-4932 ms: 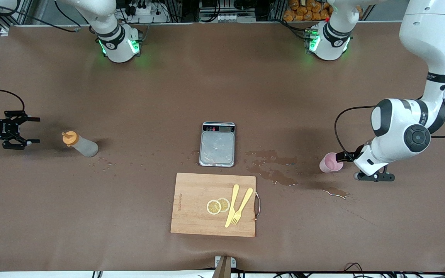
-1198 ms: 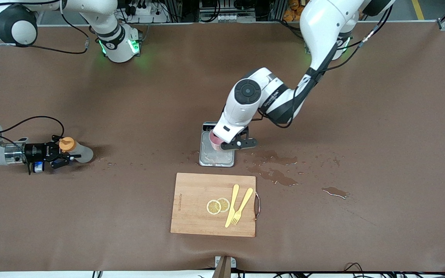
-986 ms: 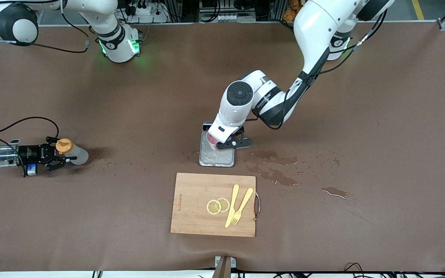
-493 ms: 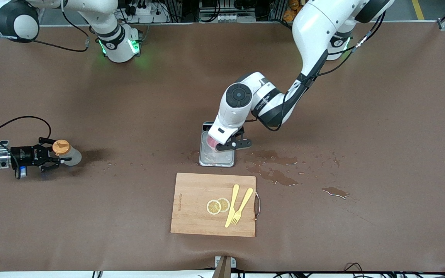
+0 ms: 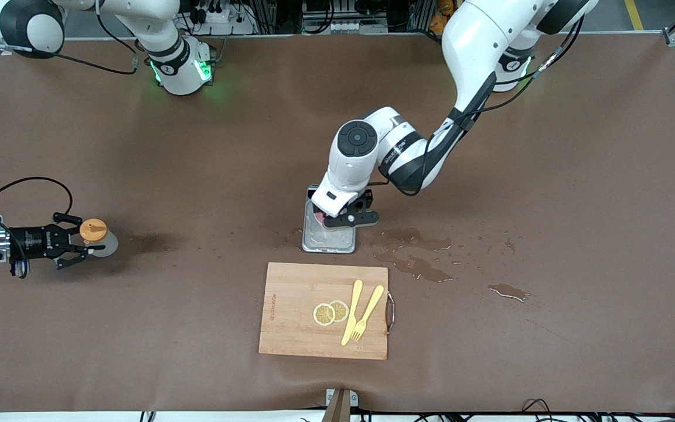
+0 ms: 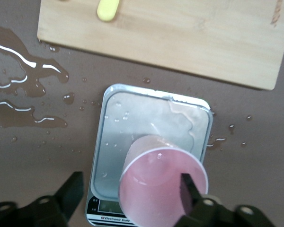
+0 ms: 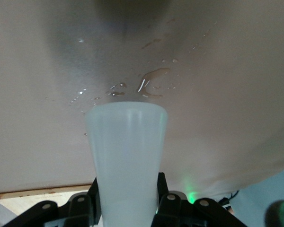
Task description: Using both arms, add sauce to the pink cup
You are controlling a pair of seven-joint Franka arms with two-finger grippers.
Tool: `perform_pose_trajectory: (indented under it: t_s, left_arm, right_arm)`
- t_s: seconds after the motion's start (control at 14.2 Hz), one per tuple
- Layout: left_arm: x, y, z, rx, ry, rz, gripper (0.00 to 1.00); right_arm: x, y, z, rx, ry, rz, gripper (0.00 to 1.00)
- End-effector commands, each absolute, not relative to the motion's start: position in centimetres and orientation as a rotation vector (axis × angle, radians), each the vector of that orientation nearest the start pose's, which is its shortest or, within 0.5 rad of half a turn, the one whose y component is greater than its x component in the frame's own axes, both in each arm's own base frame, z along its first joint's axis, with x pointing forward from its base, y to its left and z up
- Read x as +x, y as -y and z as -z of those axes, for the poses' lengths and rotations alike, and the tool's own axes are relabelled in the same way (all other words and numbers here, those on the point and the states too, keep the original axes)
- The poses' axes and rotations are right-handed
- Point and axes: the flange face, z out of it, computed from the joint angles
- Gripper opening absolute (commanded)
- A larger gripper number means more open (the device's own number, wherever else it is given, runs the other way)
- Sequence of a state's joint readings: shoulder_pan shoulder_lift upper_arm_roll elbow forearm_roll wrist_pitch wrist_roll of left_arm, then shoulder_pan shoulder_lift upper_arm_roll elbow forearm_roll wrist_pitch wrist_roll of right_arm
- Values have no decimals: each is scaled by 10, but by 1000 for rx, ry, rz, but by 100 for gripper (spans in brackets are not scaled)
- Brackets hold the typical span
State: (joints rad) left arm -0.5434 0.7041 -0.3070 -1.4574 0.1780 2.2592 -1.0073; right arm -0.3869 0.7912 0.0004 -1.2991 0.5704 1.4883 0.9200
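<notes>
The right gripper (image 5: 79, 245) is clamped on the sauce (image 5: 98, 237), its fingers (image 7: 92, 201) pressed against both sides of the translucent bottle just below the orange cap. The bottle is lifted clear of the table (image 5: 197, 328) near the right arm's end, standing nearly upright with the cap toward the front camera and its long axis running down to the cloth. Bare brown cloth lies all around it, with only a scatter of droplets (image 7: 151, 82) under its base.

The left gripper (image 5: 337, 218) hangs over the scale (image 5: 329, 237) at mid-table with its fingers (image 6: 189, 187) spread wide. The pink cup (image 6: 163, 187) sits between them, one finger at its rim and the other well apart; whether the finger touches cannot be told. The cup stands mouth up on the wet steel platform, toward the display end.

The cutting board (image 5: 302, 316) lies just nearer the front camera than the scale, carrying two lemon slices (image 5: 330, 312), a yellow knife (image 5: 351, 312) and a yellow fork (image 5: 367, 313). Puddles (image 5: 413, 255) spread from beside the scale toward the left arm's side of the table.
</notes>
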Motion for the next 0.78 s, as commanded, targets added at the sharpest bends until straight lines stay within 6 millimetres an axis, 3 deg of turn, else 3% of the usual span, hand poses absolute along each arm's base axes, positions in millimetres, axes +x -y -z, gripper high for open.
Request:
perform_pose_trajectory:
  t_s: [0.0, 0.21, 0.35, 0.42, 0.56, 0.7]
  left_arm:
    - [532, 499, -331, -3259, 243, 168, 100]
    - [530, 483, -368, -3204, 172, 149, 100]
    - [539, 460, -395, -3173, 201, 150, 100]
    - [538, 454, -405, -3158, 178, 142, 100]
    - [548, 421, -431, -3120, 164, 125, 100]
    - [552, 388, -462, -3092, 97, 80, 100]
  right_arm:
    - [657, 177, -291, -1972, -1777, -943, 44]
    - [666, 148, -314, -1986, -1852, -922, 44]
    - [671, 124, -322, -2034, -1936, -901, 44]
    - [674, 116, -337, -2042, -1985, -842, 44]
    - [678, 94, -346, -2052, -2030, -822, 44]
    - [678, 84, -355, -2059, -2069, -799, 44]
